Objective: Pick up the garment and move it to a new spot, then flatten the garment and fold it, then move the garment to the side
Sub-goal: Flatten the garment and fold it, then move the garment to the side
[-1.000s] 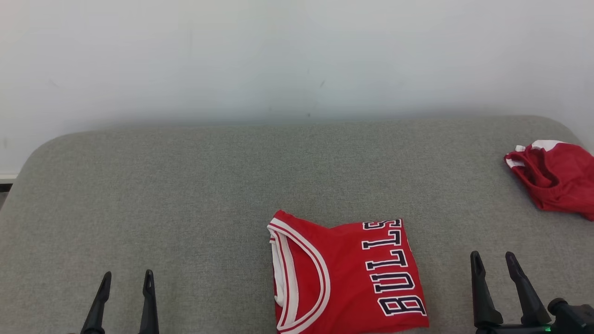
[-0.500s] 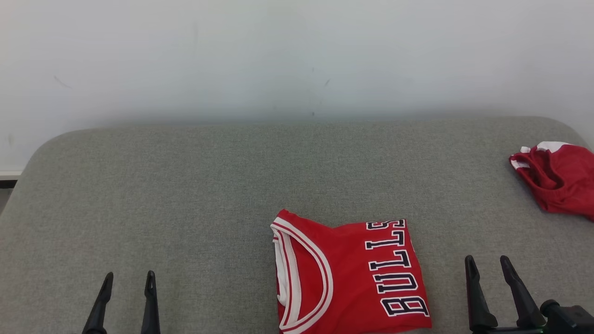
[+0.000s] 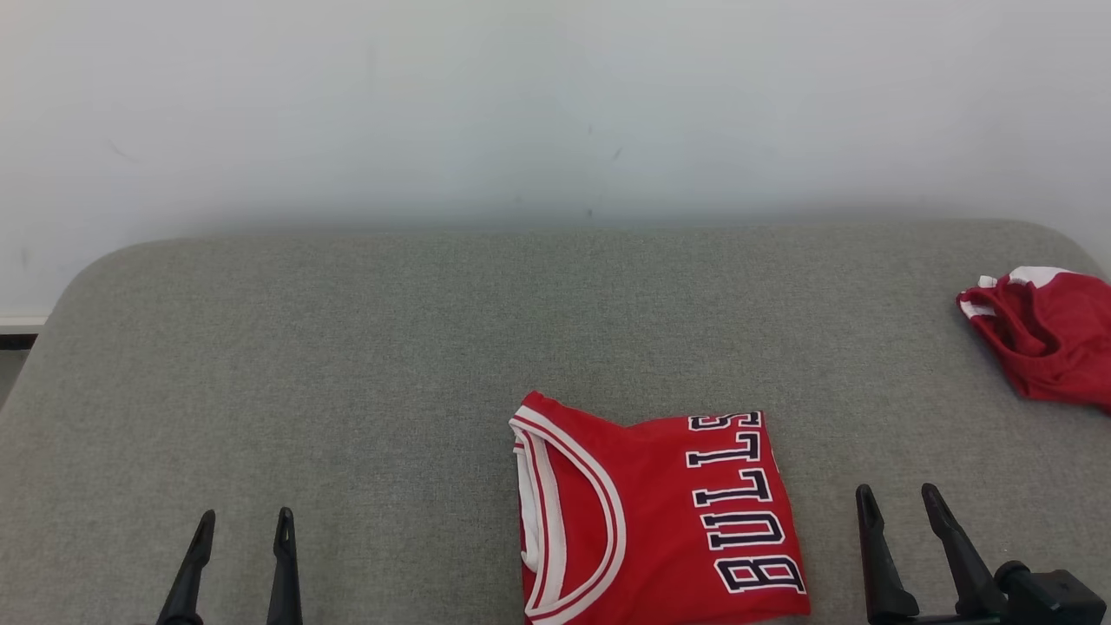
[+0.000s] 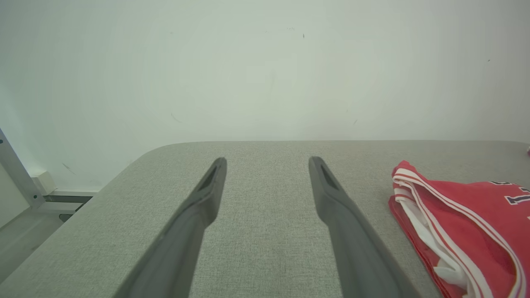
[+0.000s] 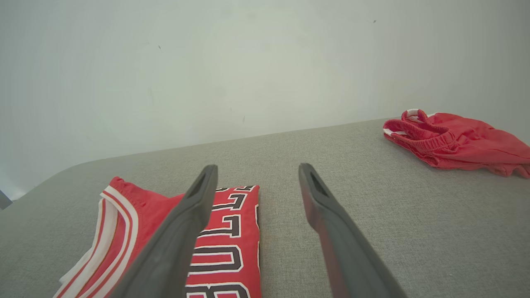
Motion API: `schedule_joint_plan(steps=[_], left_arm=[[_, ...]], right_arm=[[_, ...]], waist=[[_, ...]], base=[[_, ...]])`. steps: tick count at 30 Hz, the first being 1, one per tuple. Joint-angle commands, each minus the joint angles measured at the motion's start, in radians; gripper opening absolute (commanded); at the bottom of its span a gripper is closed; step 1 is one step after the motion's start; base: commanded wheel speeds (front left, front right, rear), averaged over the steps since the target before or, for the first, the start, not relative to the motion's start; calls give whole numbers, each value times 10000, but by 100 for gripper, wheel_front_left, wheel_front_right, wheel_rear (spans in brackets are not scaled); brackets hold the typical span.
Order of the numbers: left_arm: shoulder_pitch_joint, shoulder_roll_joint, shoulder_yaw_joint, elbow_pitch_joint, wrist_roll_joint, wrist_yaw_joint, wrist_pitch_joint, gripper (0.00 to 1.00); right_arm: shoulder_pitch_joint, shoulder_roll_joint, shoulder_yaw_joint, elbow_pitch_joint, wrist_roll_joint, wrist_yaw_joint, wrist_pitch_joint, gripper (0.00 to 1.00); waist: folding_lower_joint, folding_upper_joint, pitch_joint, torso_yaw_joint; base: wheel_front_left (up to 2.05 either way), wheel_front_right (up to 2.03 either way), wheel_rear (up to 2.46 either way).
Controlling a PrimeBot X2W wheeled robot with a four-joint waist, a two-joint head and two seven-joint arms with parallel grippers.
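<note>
A folded red jersey (image 3: pixel 660 512) with white trim and dark "BULLS" lettering lies flat at the front middle of the grey padded surface (image 3: pixel 347 347). A second garment, crumpled red shorts (image 3: pixel 1046 338), sits at the far right edge. My left gripper (image 3: pixel 244 516) is open and holds nothing, well to the left of the jersey. My right gripper (image 3: pixel 897 490) is open and holds nothing, just right of the jersey. In the left wrist view the jersey (image 4: pixel 468 223) lies right of the left gripper (image 4: pixel 268 159). In the right wrist view the jersey (image 5: pixel 236 231) lies at the lower left, partly behind the left finger, and the shorts (image 5: pixel 455 138) are at the upper right.
A pale wall (image 3: pixel 555 104) rises right behind the surface. The surface has rounded back corners and drops off at the left, where a metal frame leg (image 4: pixel 16 174) and floor show. Bare grey cloth stretches left of and behind the jersey.
The head camera has shifted slightly, moving the picture a little right. My right gripper has drifted left toward the jersey and slightly lower. The garments and the left gripper have not moved.
</note>
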Motion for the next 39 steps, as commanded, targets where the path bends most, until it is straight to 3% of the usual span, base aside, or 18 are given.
schedule_joint_plan(steps=[1,28,39], left_arm=[[14,30,-5,16,74,0,-26,100],[30,48,-11,18,69,11,-26,100],[-23,28,-139,31,-27,5,-26,100]], right_arm=[[-16,-15,33,0,-67,-23,37,100],[40,44,52,-100,-107,-23,184,100],[-1106,-507,233,240,6,-23,988,100]], waist=[[-1,0,-2,5],[-1,0,-37,97],[-1,0,50,438]], base=[[0,0,0],[0,0,0],[0,0,0]])
